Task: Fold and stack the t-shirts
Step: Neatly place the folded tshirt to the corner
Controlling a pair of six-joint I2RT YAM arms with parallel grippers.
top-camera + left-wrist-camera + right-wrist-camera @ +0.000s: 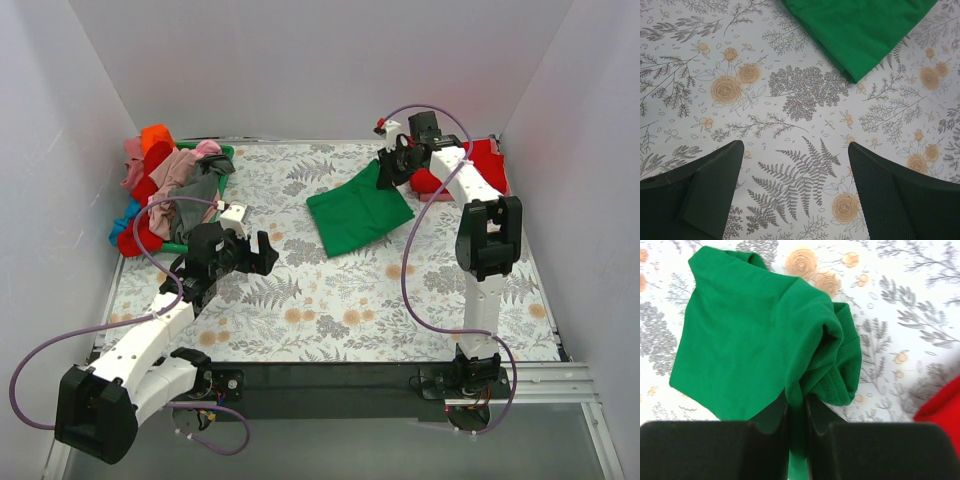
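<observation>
A folded bright green t-shirt (358, 212) lies on the floral cloth right of centre. My right gripper (386, 170) is shut on its far right corner and lifts that edge, so the green fabric (760, 335) bunches between the two fingers. A red t-shirt (478, 165) lies at the back right behind the right arm, and its red edge (942, 405) shows in the right wrist view. More t-shirts (160, 190) in red, orange, pink, grey and blue are heaped at the back left. My left gripper (796, 150) hovers open over bare cloth, the green t-shirt's corner (860, 30) ahead of it.
The floral-print cloth (330, 310) covers the table. A green plastic basket (226, 152) holds the heap of shirts at the back left. White walls close in the left, back and right sides. Purple cables loop off both arms.
</observation>
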